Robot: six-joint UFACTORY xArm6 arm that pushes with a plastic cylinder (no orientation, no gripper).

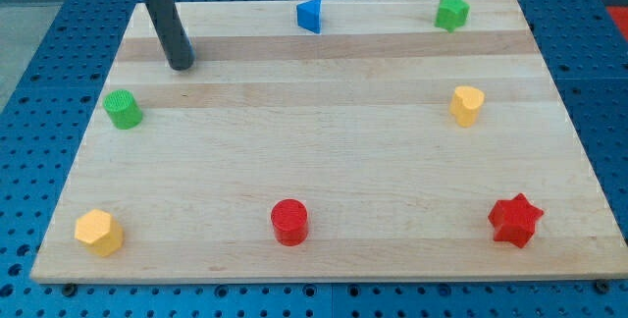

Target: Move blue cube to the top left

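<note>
My dark rod comes down from the view's top left, and my tip (182, 65) rests on the wooden board (324, 161) near its top left corner. A blue block (309, 16), which looks like a wedge or triangle, sits at the top edge near the middle, well to the right of my tip and apart from it. No blue cube shape shows clearly; the rod hides the small patch of board behind it. My tip touches no block that I can see.
A green cylinder (123, 109) lies at the left edge below my tip. A green star-like block (451, 12) is at top right, a yellow heart-like block (467, 105) at right, a red star (515, 221) at bottom right, a red cylinder (289, 222) at bottom middle, and a yellow hexagon (99, 232) at bottom left.
</note>
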